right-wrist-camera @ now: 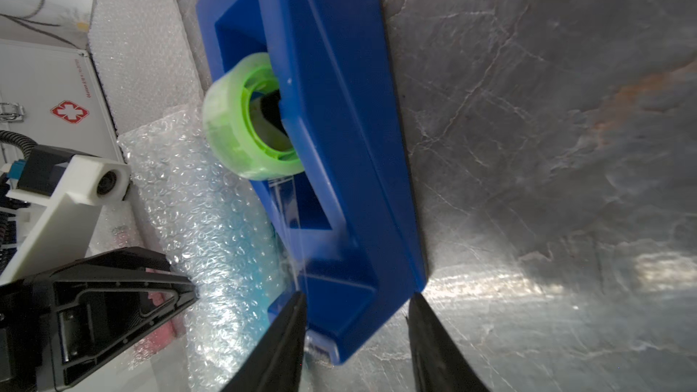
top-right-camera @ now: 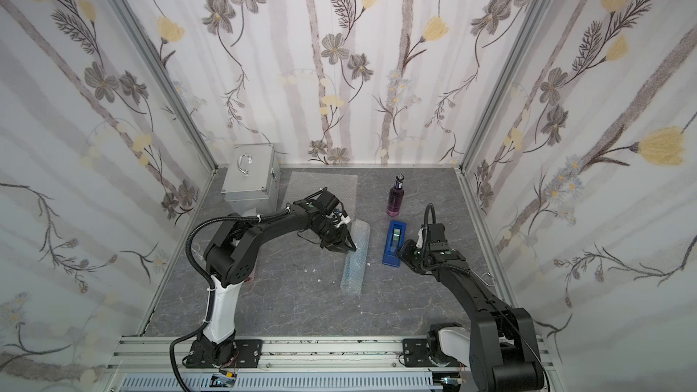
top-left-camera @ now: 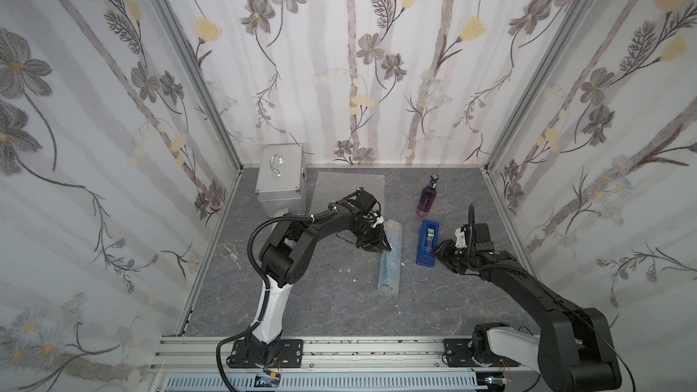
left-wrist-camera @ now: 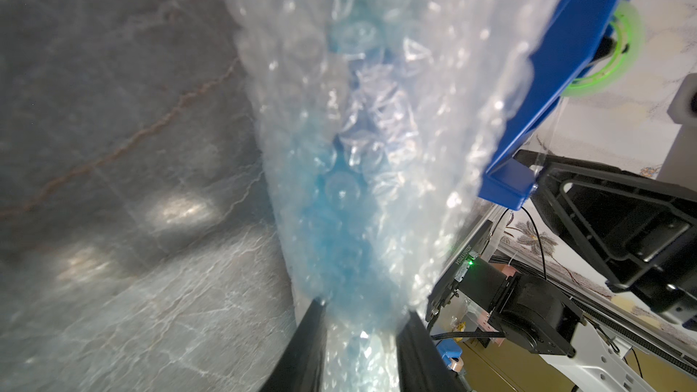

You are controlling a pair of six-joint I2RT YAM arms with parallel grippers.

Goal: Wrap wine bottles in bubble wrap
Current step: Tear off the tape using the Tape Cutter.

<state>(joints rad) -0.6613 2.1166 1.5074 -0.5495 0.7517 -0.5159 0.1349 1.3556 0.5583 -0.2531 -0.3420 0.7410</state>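
A bottle with blue liquid lies rolled in bubble wrap at mid-table. My left gripper is shut on the far half of this roll, with wrap pinched between its fingers. A purple bottle stands bare and upright further back. A flat sheet of bubble wrap lies behind the left arm. My right gripper stands open astride the near end of the blue tape dispenser.
The dispenser holds a green tape roll and lies just right of the wrapped bottle. A silver metal case stands at the back left corner. Patterned walls close in the grey table on three sides.
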